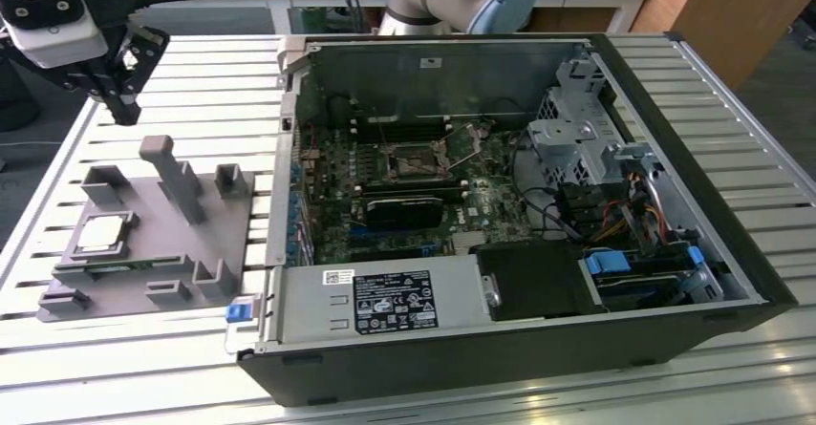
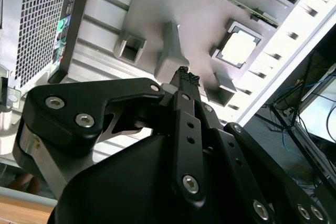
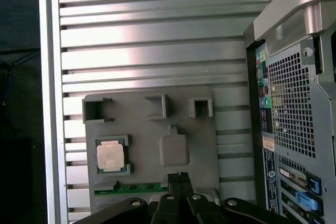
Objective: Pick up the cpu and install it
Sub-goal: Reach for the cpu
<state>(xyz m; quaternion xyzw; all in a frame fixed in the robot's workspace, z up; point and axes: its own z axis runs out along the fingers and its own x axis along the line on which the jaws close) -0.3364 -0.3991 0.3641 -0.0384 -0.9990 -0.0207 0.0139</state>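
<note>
**Item 1, cpu** [image 1: 102, 233]. We log one small square chip with a pale metal top and a darker rim. It lies flat and face up in a square recess of the grey fixture plate [image 1: 151, 239], toward the exterior view's left. Being square, it shows us no long axis; its edges run parallel to the plate's edges. We can make out no writing on its top. In the first wrist view the cpu [image 3: 110, 157] sits in that same recess.

**Item 2, gripper** [image 1: 124, 112]. Black, with its tips pointing down. We see the fingertips [image 2: 182, 75] pressed together with nothing between them. In the exterior view it hangs above the slatted metal table [image 1: 191, 81], past the far end of the plate and well apart from the cpu.

**Item 3, fixture plate.** It carries one tall upright post [image 1: 175, 179] and several open pockets. A green circuit-board strip [image 3: 137, 187] lies along one edge.

**Item 4, computer case** [image 1: 510, 363]. It lies on its side, open, on the table just beside the plate, on the exterior view's right. A dark, metal-framed square socket [image 1: 415, 164] sits on the board inside.

**Item 5, labels.** The power supply [image 1: 306, 306] bears a small white sticker [image 1: 335, 276] and a large dark label [image 1: 397, 307]; we cannot make out the print on either. In the first wrist view, small coloured stickers [image 3: 261, 80] sit beside the rear grille [image 3: 294, 103].
</note>
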